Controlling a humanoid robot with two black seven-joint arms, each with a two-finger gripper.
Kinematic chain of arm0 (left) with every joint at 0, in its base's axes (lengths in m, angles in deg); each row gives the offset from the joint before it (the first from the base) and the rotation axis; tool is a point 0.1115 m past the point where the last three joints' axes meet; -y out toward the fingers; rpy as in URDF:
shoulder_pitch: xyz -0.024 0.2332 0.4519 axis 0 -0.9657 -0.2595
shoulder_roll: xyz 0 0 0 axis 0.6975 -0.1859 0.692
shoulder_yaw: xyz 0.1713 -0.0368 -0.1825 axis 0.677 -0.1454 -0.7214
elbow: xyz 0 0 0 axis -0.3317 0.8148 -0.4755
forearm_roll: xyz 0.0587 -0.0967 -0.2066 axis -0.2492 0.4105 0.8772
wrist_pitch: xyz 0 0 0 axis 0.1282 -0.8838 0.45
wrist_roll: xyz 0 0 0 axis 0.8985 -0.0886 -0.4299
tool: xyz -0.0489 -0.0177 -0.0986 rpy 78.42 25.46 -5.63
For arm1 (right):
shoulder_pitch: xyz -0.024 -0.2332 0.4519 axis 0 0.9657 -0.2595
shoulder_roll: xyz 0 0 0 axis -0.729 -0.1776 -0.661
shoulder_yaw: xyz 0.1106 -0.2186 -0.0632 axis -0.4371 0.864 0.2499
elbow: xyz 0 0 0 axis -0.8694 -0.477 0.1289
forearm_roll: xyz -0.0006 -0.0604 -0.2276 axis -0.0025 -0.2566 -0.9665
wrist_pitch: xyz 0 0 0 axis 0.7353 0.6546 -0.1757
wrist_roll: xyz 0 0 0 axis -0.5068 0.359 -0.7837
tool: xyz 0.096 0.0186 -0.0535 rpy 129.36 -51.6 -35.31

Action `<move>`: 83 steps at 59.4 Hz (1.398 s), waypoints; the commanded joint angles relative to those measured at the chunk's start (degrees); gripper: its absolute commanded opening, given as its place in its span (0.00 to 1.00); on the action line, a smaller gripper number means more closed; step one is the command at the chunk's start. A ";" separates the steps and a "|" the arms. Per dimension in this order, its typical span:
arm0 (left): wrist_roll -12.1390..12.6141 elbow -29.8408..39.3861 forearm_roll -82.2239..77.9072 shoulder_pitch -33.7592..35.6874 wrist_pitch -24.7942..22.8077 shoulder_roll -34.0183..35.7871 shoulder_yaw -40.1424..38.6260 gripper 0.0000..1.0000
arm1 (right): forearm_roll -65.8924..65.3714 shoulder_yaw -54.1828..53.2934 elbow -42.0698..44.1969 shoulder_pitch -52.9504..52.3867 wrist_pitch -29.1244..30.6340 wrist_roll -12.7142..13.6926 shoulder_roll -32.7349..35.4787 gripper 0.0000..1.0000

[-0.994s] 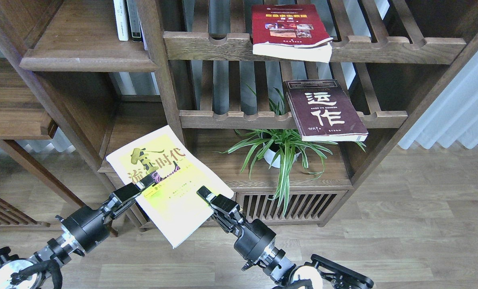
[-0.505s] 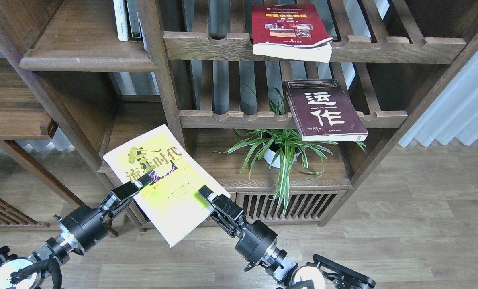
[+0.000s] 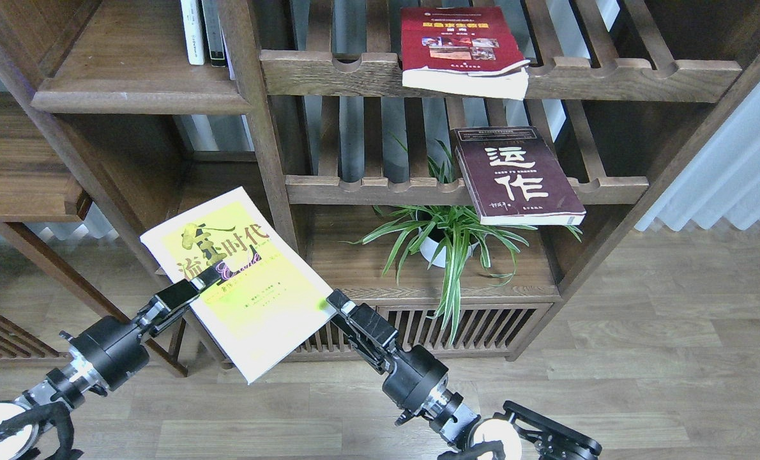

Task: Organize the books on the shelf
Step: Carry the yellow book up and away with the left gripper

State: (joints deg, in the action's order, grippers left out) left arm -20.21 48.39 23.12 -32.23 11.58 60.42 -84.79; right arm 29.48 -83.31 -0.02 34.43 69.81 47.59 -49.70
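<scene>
My left gripper (image 3: 202, 282) is shut on the left edge of the yellow-green book (image 3: 246, 294) and holds it tilted in the air, in front of the bookcase's lower left. My right gripper (image 3: 336, 301) sits at the book's right corner, off the cover, and looks open. The dark maroon book (image 3: 517, 176) lies slanted on the middle slatted rack, overhanging its front rail. The red book (image 3: 460, 48) lies on the upper slatted rack. The solid walnut shelf (image 3: 131, 76) is at the upper left, well above the held book.
Thin white and dark-spined volumes (image 3: 201, 32) stand at the back right of the solid shelf. A potted spider plant (image 3: 447, 243) sits on the low board under the maroon book. A bookcase post (image 3: 258, 128) divides the shelf from the racks. A slatted cabinet front (image 3: 476, 326) is below.
The left gripper has carried the yellow-green book left and slightly up. The right gripper has barely moved; with the book carried left, it is now at the book's corner.
</scene>
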 commanded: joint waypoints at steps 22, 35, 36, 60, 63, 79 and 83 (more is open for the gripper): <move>0.49 -0.01 -9.90 0.00 0.01 3.80 -12.55 0.04 | -1.14 -0.09 1.15 0.07 0.00 0.02 -0.01 0.75; 0.49 0.08 -14.57 0.00 0.01 3.89 -20.46 0.04 | -1.23 -0.53 2.38 -0.02 0.00 0.02 -0.36 0.75; 0.49 0.08 -14.57 0.00 0.01 3.89 -21.07 0.04 | -1.23 -0.53 2.46 -0.11 0.00 0.02 -0.45 0.75; 0.40 0.08 -14.48 0.17 0.01 4.15 -26.96 0.04 | -1.23 -0.53 2.64 -0.37 0.00 0.02 -0.45 0.75; 0.32 -0.01 -14.48 0.35 0.01 4.15 -27.32 0.04 | -1.23 -0.53 2.64 -0.37 0.00 0.02 -0.45 0.75; -0.39 -0.01 -13.95 1.75 0.01 4.15 -28.63 0.04 | -1.23 -0.53 3.78 -0.37 0.00 0.02 -0.62 0.75; -0.48 -0.01 -13.86 2.54 0.01 4.15 -29.16 0.04 | -1.23 -0.53 3.78 -0.46 0.00 0.02 -0.62 0.75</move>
State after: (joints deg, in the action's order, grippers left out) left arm -20.53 48.38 9.12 -30.76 11.59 64.56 -113.23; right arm 28.25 -83.84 3.69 34.05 69.81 47.62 -50.25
